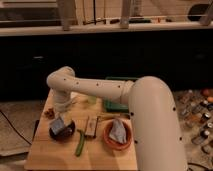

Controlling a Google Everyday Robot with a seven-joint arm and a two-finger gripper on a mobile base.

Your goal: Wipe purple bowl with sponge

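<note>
A dark purple bowl [64, 133] sits on the left part of the wooden table [50, 150]. My gripper [59, 123] hangs straight down over the bowl at the end of the white arm [100, 89]. A grey-blue object, seemingly the sponge [58, 125], sits at the gripper's tip inside the bowl. The gripper's tip is largely hidden by the wrist and that object.
An orange bowl [119, 136] holding a grey cloth stands at the right front. A small brown block [90, 126] and a green chilli [80, 144] lie in the middle. A green tray [116, 102] is at the back, and a small brown item [49, 113] at the left edge.
</note>
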